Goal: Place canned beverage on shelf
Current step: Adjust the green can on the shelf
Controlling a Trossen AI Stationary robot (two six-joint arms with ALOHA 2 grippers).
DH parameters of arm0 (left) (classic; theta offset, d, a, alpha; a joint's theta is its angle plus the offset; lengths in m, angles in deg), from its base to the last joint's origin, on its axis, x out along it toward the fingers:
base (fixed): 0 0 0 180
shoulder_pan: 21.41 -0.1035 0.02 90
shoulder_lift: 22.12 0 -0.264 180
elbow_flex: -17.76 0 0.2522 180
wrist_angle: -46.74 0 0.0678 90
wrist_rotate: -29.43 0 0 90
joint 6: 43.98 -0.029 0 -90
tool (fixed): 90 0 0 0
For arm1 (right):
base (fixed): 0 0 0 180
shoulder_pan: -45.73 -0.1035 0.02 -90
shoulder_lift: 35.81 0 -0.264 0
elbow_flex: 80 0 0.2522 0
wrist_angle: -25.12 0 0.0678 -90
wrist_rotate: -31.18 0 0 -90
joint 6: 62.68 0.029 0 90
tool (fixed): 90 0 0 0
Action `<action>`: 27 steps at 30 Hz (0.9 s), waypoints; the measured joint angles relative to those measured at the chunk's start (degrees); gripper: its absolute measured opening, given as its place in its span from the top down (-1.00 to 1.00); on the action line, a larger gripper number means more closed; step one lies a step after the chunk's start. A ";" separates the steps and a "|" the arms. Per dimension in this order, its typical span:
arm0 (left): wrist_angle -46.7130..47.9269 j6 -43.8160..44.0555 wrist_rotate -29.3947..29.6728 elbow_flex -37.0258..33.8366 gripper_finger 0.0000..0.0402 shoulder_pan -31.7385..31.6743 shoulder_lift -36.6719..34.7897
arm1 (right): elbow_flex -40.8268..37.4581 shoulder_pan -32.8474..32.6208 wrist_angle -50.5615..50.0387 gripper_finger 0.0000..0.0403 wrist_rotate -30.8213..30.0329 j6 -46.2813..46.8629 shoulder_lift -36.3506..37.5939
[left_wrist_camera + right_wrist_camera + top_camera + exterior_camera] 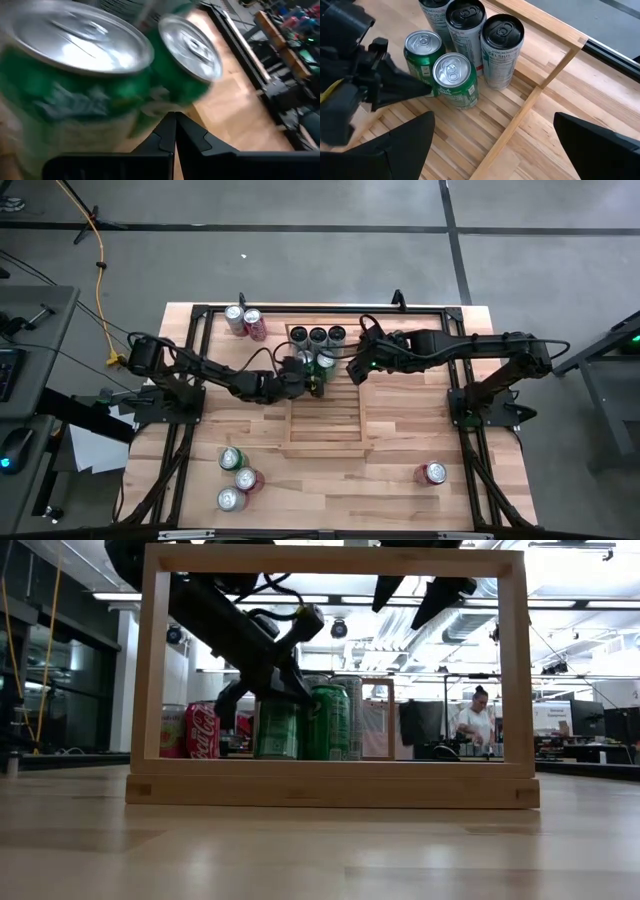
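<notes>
At the far left of the table, three cans (238, 481) stood near the front edge and two cans (245, 321) at the back corner, all well away from the left gripper (314, 380) and off the shelf (325, 442). The left gripper reached onto the shelf with its fingers pressed together, its tip near the tops of the two green cans (440, 67), which stood side by side on the slats just ahead of it. Beyond those, three tall silver cans (470, 30) stood in a row against the shelf's back bar. Just to the right, the right gripper (357, 369) hovered above the shelf with its fingers spread wide and nothing between them, the green cans close in front of it. Far to its right a single red can (433, 473) lay on the tabletop. Five cans seemed shelved and six appeared left to place.
</notes>
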 joint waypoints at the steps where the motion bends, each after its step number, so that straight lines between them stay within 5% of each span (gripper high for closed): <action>1: -0.24 0.02 -0.49 0.00 1.00 0.34 -0.02 | 0.00 0.00 0.00 -0.95 0.00 0.01 0.00; 10: -0.60 -0.70 -4.18 -0.04 1.00 3.52 -3.06 | 0.00 0.00 0.00 -0.95 -0.02 -0.01 0.00; 18: 1.57 -25.48 -5.77 0.02 0.97 2.24 -17.31 | 0.00 0.00 0.00 -0.95 -0.22 -1.50 0.00; 22: 11.73 -25.60 -8.45 0.04 0.77 -2.55 -22.30 | 0.00 0.00 0.02 -0.95 -0.22 -1.50 0.00; 27: 18.30 -20.41 -14.67 -0.07 0.28 -9.22 -22.40 | 0.00 0.00 0.02 -0.95 -0.20 -1.50 0.00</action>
